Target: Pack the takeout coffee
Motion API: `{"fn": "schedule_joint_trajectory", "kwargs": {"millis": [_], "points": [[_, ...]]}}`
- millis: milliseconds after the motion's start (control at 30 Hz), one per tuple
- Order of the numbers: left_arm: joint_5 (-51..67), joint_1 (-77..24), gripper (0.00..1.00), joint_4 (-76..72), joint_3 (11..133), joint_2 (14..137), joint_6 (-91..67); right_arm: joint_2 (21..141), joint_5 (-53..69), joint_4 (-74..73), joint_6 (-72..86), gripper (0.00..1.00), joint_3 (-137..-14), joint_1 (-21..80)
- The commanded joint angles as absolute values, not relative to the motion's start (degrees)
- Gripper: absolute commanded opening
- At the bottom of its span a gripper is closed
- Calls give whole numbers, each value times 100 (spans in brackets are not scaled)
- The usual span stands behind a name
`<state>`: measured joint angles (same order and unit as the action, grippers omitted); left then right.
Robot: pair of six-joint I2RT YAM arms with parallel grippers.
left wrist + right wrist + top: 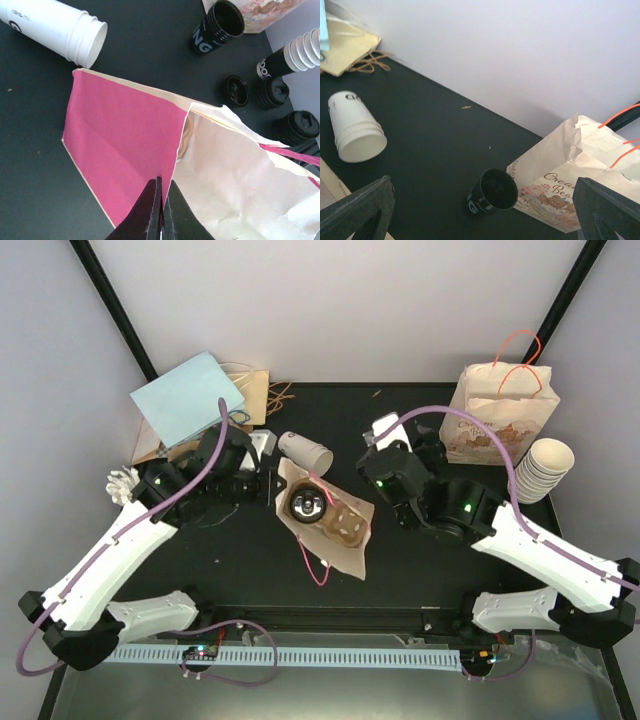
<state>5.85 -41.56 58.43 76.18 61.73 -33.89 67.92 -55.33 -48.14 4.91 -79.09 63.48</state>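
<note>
Coffee cup with a dark lid (307, 505) sat in a brown cardboard carrier (347, 523) inside the cream paper bag (345, 555), lying mid-worktop (250, 560). At its 9 o'clock rim the left fingers (150, 210) pinched paper, probably holding the mouth open; the right fingers (360, 210) hung spread at 2 o'clock.

Left arm (110, 550), right arm (545, 545): white shells, black joints, purple cable (178, 502) along each. Green lights (463, 507) glowed. Black bases (80, 640) sat at counter (240, 575) near edge.
</note>
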Motion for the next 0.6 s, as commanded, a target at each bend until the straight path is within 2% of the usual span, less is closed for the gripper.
{"fn": "schedule_joint_trajectory", "kwargs": {"millis": [0, 133, 400, 567], "points": [[1364, -3605, 2, 6259, 8039, 6375, -3008, 6858, -5336, -4950, 697, 100, -8362, 6111], [1898, -3144, 2, 6484, 8129, 6504, -2807, 6949, -5219, -5079, 759, 100, -8446, 5908], [2489, -2146, 1, 6941, 8156, 6665, -2314, 7375, -6268, -5178, 774, 100, -8468, 5792], [2666, -1645, 2, 7042, 8210, 6733, -2073, 7399, -5637, -5069, 595, 100, -8394, 5792]]}}
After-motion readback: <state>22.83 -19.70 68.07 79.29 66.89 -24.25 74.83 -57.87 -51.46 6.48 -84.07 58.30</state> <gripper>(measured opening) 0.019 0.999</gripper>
